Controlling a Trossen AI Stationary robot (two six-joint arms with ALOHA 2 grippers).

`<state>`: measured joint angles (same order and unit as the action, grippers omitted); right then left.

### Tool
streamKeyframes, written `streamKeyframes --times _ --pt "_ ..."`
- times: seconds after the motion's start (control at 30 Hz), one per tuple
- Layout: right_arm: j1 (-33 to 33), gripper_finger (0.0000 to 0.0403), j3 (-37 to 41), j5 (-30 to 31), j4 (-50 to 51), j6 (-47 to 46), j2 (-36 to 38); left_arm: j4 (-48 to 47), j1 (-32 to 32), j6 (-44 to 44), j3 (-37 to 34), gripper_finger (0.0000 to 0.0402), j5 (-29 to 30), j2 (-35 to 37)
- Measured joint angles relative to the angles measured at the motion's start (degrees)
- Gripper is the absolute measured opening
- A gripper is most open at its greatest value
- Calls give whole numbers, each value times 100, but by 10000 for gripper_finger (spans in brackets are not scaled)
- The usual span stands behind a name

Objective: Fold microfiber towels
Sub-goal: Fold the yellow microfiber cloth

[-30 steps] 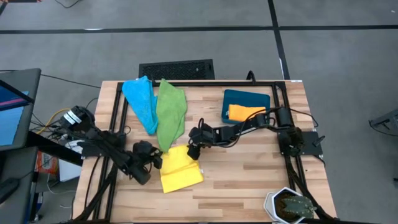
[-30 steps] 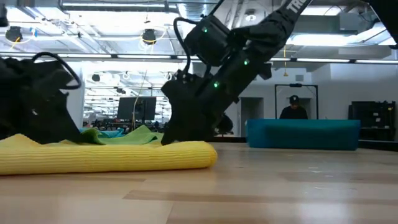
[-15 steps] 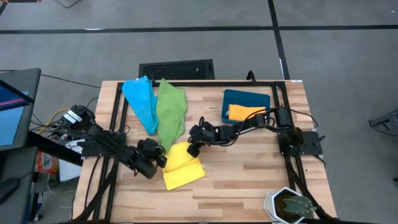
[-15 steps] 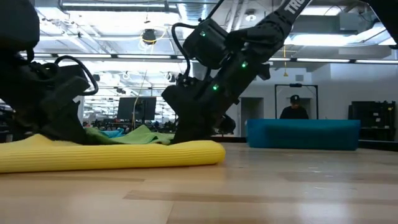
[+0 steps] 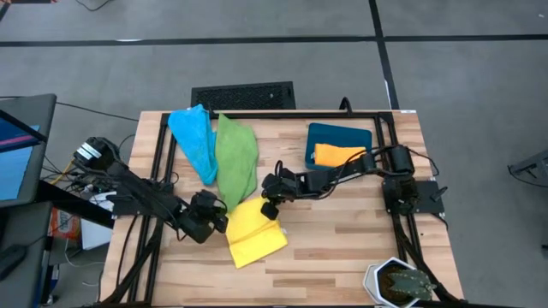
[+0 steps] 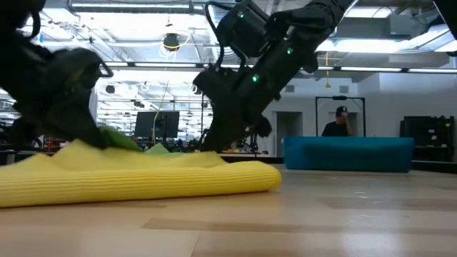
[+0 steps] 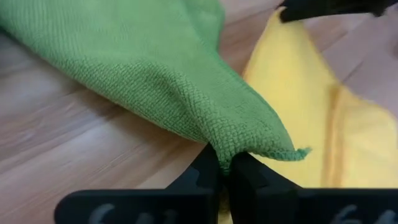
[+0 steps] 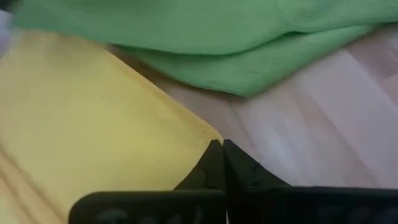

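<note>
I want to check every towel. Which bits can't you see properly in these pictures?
- Orange towel: low view, hidden by the teal bin wall.
- Blue towel: low view, mostly behind the yellow towel.
- Green towel: wrist views, cut off by the edges.
- Left gripper: low view, blurred.

Bright, even overhead light with soft shadows; motion blur on the low view's left arm [image 6: 50,93].

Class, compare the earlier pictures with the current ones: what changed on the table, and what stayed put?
Both grippers closed: the left gripper on the green towel's tip, the right gripper at the yellow towel's far right corner. The yellow towel has bunched and shifted slightly right. The green towel shifted slightly toward the front; the blue towel and orange towel in the bin stayed.
</note>
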<state>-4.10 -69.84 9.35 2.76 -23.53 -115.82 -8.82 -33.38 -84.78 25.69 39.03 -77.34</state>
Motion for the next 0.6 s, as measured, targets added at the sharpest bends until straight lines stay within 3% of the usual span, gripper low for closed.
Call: streamKeyframes --times 0.17,0.5,0.6 --pt "-61 11 6 47 203 2 142 59 -1 187 0 1 -61 436" --pt "-468 8 -7 108 241 0 483 868 -3 867 0 0 -1262 623" --pt "-590 8 -7 116 402 -20 548 1101 -3 881 0 0 -1336 623"
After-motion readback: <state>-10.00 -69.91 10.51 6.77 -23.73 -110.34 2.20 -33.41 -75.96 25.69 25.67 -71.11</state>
